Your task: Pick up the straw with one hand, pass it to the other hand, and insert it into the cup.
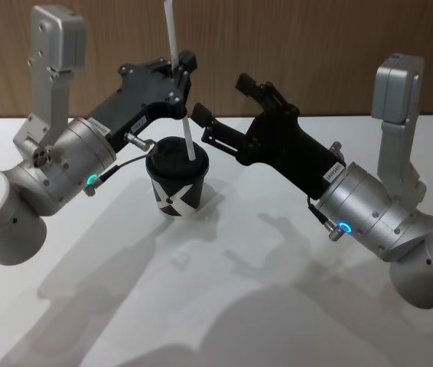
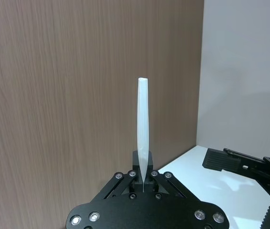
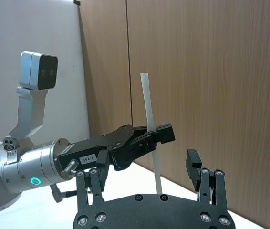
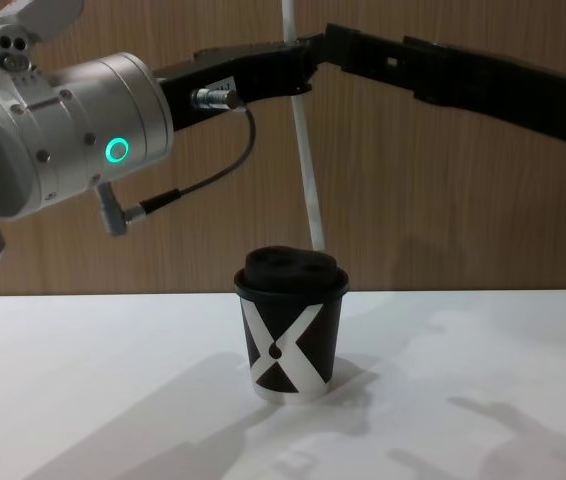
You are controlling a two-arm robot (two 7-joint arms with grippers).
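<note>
Left gripper point(image 1: 180, 76) is clenched on the straw point(image 1: 180, 84), holding it near upright above the cup point(image 1: 177, 183); the straw's lower end meets the domed lid point(image 4: 293, 268) at its rear edge. The cup stands on the white table point(image 1: 224, 306) between the arms. Right gripper point(image 1: 224, 103) hangs just beside the straw, fingers spread and empty.

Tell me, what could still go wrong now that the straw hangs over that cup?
1. The left tool pinches the straw near its middle, so the tip, right at the cup lid, could miss the opening and bend.
2. A push off-centre might tip the cup on the table.
3. The open right tool sits close beside the straw and could knock it.
</note>
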